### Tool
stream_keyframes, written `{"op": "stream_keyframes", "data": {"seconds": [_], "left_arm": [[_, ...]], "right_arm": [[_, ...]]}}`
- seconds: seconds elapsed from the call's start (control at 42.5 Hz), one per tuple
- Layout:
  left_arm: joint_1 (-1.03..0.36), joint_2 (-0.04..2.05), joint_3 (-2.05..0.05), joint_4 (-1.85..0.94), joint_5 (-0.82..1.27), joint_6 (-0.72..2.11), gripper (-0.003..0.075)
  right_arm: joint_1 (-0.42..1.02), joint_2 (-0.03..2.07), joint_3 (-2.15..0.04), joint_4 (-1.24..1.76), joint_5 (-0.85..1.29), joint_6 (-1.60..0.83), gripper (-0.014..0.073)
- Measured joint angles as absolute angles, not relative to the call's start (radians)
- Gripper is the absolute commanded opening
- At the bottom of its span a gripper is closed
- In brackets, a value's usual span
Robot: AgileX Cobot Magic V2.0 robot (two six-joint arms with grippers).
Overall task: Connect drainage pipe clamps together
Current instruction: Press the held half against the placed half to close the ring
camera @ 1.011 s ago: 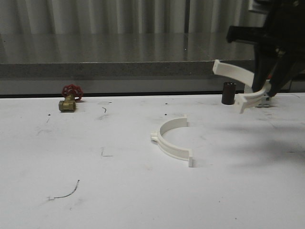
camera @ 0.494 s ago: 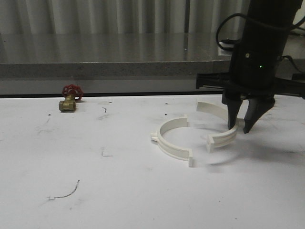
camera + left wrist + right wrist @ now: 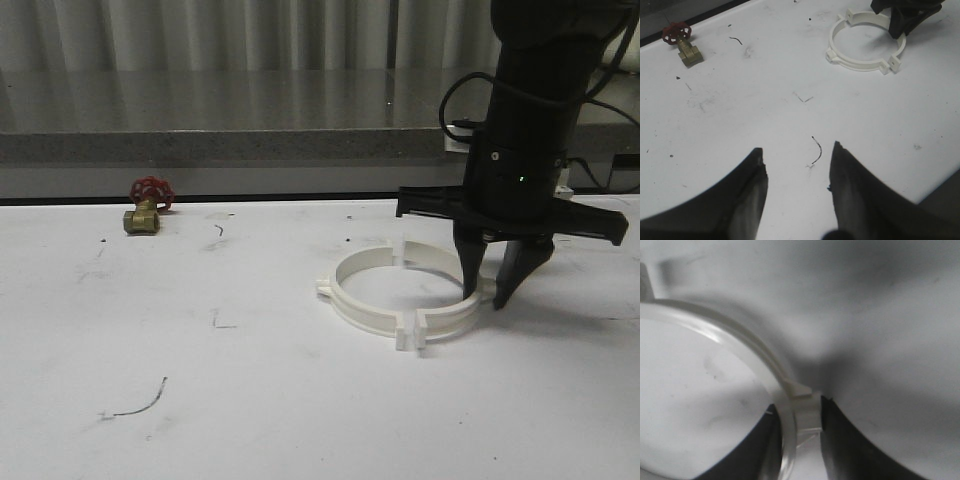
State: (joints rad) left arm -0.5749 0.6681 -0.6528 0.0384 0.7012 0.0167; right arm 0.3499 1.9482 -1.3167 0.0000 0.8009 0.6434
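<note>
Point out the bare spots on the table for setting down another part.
Free: between valve and clamps, and the near edge of the table. Crowded: the right side, where the right pincer grips the clamp ring.

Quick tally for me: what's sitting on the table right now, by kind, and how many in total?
White clamp halves: 2, the left half and the right half held by the right gripper, set end to end as a ring.
Brass valve with red handwheel: 1.
Total: 3.
</note>
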Motion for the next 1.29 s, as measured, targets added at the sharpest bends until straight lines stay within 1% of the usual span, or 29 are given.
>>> {"op": "stream_keyframes", "data": {"seconds": [1.082,1.199,1.293], "left_arm": [[-0.575,0.668,-0.653,0.038,0.701,0.017,0.0294],[-0.575,0.668,-0.653,0.038,0.701,0.017,0.0294],[-0.575,0.668,-0.653,0.038,0.701,0.017,0.0294]], "right_arm": [[0.354,1.965,-1.317,0.012,0.756,0.647,0.0218],[0.354,1.965,-1.317,0.012,0.756,0.647,0.0252],[0.354,1.965,-1.317,0.015,0.756,0.647,0.0318]]}}
